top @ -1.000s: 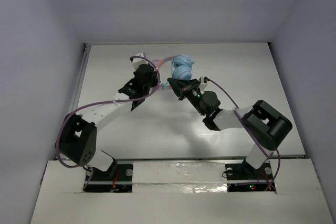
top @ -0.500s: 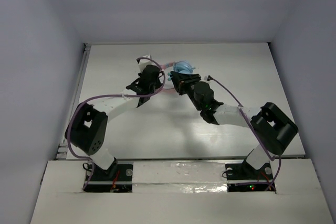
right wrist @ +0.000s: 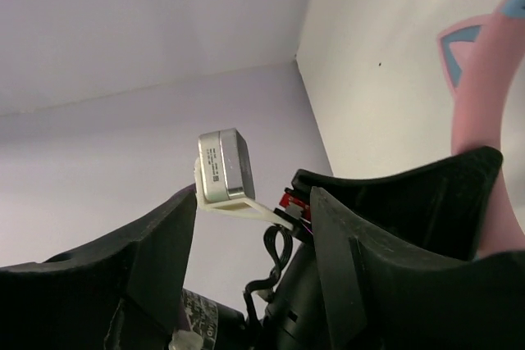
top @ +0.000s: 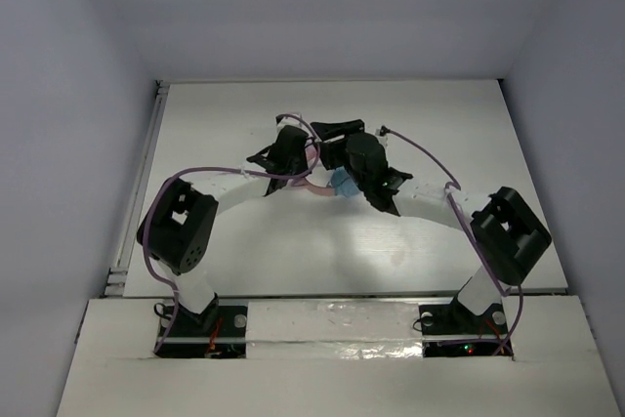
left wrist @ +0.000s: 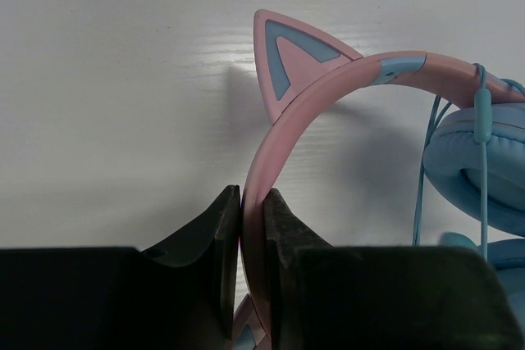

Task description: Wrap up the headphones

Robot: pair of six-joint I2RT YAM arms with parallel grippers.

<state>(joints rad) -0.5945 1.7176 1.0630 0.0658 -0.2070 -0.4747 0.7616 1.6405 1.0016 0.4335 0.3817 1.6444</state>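
The headphones (left wrist: 328, 96) have a pink headband with a cat ear (left wrist: 287, 59) and light-blue ear cups (left wrist: 480, 165). A thin blue cable (left wrist: 422, 178) hangs beside a cup. My left gripper (left wrist: 253, 211) is shut on the headband, which is pinched edge-on between its pads. From above, only a bit of blue cup (top: 342, 183) and pink band (top: 317, 187) shows beneath the two wrists. My right gripper (right wrist: 254, 227) is open with nothing between its fingers. It points at the left arm's wrist camera, with the headband (right wrist: 492, 79) off to its right side. From above it sits close by the left gripper (top: 305, 168).
The two wrists crowd together over the middle of the white table (top: 234, 231). Purple arm cables (top: 420, 158) loop above both forearms. Grey walls (top: 78, 95) enclose the table on the left, right and back.
The left arm swung toward the table's middle, carrying the headphones nearer. The right gripper's jaws opened wide. The left gripper stayed shut on the headband.
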